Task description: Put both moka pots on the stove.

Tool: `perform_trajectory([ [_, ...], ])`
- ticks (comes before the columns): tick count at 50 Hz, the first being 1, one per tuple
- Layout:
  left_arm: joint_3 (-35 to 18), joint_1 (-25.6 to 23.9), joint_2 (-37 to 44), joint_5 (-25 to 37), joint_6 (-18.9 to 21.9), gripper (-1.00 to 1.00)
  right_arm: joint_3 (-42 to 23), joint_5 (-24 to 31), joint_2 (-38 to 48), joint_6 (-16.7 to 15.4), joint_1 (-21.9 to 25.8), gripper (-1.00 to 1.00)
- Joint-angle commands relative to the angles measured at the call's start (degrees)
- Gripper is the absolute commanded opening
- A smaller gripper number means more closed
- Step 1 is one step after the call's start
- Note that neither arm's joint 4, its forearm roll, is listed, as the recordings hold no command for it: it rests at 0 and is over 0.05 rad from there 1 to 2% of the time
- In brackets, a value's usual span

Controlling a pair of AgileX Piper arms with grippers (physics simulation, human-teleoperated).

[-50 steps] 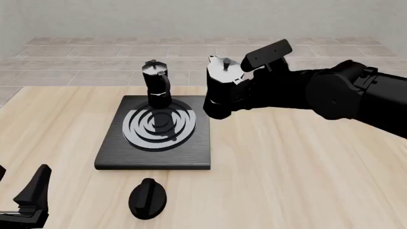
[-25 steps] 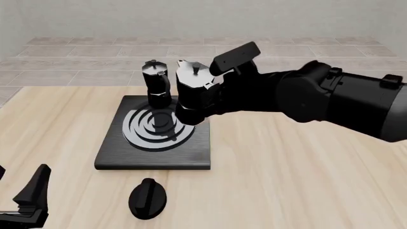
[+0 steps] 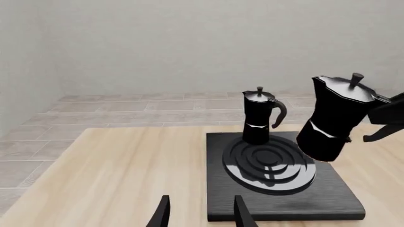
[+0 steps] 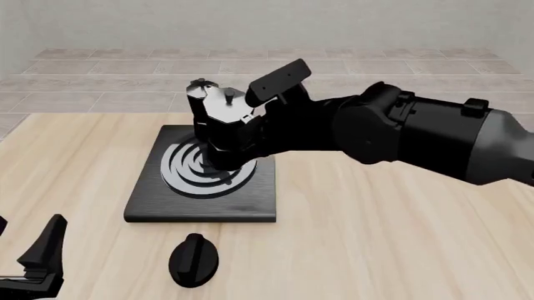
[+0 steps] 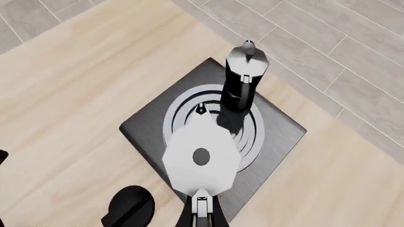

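So one moka pot (image 4: 200, 94) is already sitting upright on the stove (image 4: 250, 203), toward the slab's far edge, at the back rim of the silver rings. That half of the job looks done.

The second moka pot (image 4: 224, 119) is the one in play. The right end effector (image 4: 250, 122) is pinching it from the side and holding it tilted above the rings, just beside the parked pot. In the left wrist view the carried pot (image 3: 338, 118) leans over the slab's right edge with its base off the surface, so I'd call this the carry-and-lower step, not the release.

Next move, as I read it: level the pot out, bring it straight down onto a free part of the slab, then let go. The thing to watch is the gap between the two pots. From the front they overlap, so I honestly can't tell how much room there is; the wrist view suggests they're apart.

The left end effector (image 4: 37, 262) is parked near the tabletop's near left corner, fingers spread, holding nothing. There's also a black oval knob (image 4: 194, 259) by the near edge, not involved.
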Motion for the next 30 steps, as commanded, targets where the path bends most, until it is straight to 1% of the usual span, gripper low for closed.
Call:
perform_trajectory([
  [1, 0.0, 0.0, 0.1, -0.1, 0.0, 1.0, -4.7, 0.5, 1.4, -0.6, 2.0, -1.0],
  [15, -0.1, 0.1, 0.1, 0.0, -0.1, 1.0, -9.1, 1.5, 5.4, -0.9, 3.8, -1.0],
  [20, -0.1, 0.1, 0.2, -0.1, -0.3, 1.0, -10.2, 1.8, 6.8, -1.9, 4.4, -1.0],
  [27, 0.0, 0.1, 0.3, -0.2, -0.3, 1.0, -12.5, 2.2, 9.7, -2.8, 4.4, -1.0],
  [30, 0.0, 0.2, 0.5, -0.5, -0.4, 1.0, -13.6, 2.7, 10.6, -2.6, 4.5, -1.0],
])
